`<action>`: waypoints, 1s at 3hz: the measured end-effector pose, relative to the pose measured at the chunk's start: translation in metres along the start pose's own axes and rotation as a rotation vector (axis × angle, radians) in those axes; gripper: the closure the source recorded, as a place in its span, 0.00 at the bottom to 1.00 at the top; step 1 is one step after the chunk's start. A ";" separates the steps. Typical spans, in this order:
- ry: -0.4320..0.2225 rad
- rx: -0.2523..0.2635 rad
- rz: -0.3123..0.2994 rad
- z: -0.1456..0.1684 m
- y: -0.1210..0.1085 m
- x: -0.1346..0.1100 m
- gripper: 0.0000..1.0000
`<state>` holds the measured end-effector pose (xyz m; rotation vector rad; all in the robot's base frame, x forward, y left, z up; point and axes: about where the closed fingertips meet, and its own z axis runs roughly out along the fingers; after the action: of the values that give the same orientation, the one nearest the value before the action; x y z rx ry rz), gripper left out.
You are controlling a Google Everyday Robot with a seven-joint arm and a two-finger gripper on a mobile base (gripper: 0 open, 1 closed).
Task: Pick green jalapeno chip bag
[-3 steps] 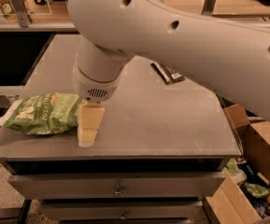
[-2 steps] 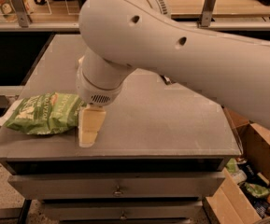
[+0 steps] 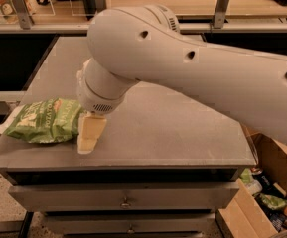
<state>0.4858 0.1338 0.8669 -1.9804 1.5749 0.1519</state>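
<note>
The green jalapeno chip bag [image 3: 46,120] lies crinkled on the front left corner of the grey table [image 3: 173,133], its white end hanging over the left edge. My gripper's pale yellow finger is at the bag's right side. My big white arm [image 3: 192,78] reaches across the table from the right, and its round joint [image 3: 98,90] hangs just above the finger and the bag's right end. My gripper shows at the end of the arm. The small dark bar wrapper is hidden by the arm.
The table has drawers [image 3: 125,197] under its front edge. An open cardboard box [image 3: 267,197] with mixed items stands on the floor at the right. A counter with posts [image 3: 21,6] runs along the back.
The arm has swung further across the view and a little left, and it now covers the dark wrapper at the table's back. The bag has not moved.
</note>
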 end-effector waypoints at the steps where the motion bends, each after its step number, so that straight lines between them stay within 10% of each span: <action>1: -0.041 0.011 -0.018 0.008 -0.008 -0.009 0.00; 3: -0.064 0.009 -0.051 0.031 -0.017 -0.020 0.41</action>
<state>0.5038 0.1688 0.8573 -1.9869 1.4814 0.1854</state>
